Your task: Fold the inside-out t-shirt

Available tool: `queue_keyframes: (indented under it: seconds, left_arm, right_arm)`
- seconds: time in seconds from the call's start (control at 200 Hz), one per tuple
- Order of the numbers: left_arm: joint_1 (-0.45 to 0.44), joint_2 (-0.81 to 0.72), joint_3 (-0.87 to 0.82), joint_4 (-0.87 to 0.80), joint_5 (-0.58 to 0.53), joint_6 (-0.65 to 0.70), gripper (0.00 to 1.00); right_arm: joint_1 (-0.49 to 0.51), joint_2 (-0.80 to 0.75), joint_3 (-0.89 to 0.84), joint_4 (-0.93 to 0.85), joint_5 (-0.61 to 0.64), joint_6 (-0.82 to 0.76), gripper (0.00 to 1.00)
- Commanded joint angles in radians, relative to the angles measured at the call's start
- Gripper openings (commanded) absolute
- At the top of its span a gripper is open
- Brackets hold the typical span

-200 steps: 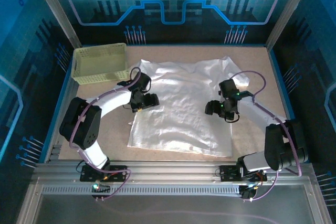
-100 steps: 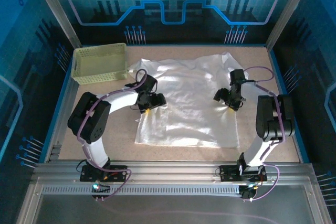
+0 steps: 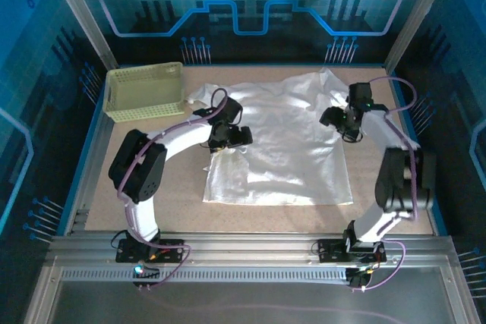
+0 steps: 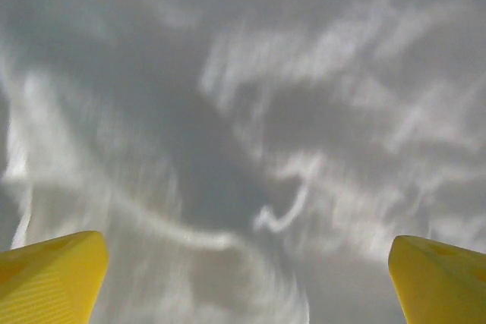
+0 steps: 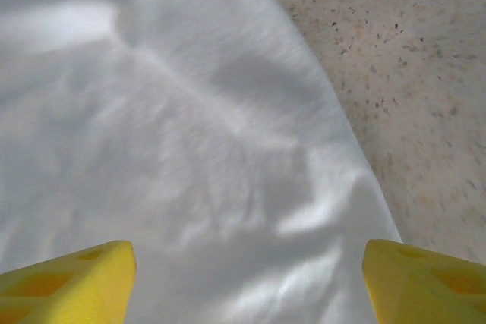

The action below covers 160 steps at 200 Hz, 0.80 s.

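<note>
Plainly the t-shirt (image 3: pixel 285 149), spread on the table (image 3: pixel 266 214), is light, limp cloth. Left gripper (image 4: pixel 243 282) and right gripper (image 5: pixel 247 278) hang open and empty over it; pinch hems or shoulder edges, I'd judge.

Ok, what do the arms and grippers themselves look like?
The left arm and right arm have white tubular links and bulky black joints, with a thin purple cable looping along each. The left gripper and right gripper have black bodies and bright yellow wedge-shaped fingertips.
</note>
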Motion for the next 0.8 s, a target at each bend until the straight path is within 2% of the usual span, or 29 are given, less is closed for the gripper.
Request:
queue_keyframes:
  seconds: [0.0, 0.19, 0.36, 0.465, 0.6, 0.795]
  left_arm:
    - [-0.111, -0.115, 0.006, -0.18, -0.159, 0.134, 0.97]
    - [-0.365, -0.178, -0.07, -0.15, -0.234, 0.287, 0.97]
    - [-0.559, -0.102, -0.029, -0.114, -0.245, 0.424, 0.98]
    - [-0.596, -0.022, 0.012, -0.12, -0.239, 0.462, 0.97]
    - [-0.599, 0.055, 0.046, -0.097, -0.237, 0.498, 0.97]
    - [-0.598, 0.151, 0.117, -0.108, -0.258, 0.525, 0.96]
  right_arm:
    - [0.053, -0.2, -0.116, -0.082, -0.023, -0.046, 0.8]
    - [0.145, -0.444, -0.311, -0.183, 0.01, -0.019, 0.81]
    - [0.165, -0.638, -0.446, -0.232, 0.036, 0.049, 0.81]
    - [0.166, -0.737, -0.511, -0.247, 0.041, 0.088, 0.81]
    - [0.167, -0.838, -0.567, -0.263, 0.056, 0.139, 0.81]
    - [0.168, -0.904, -0.613, -0.257, 0.049, 0.172, 0.82]
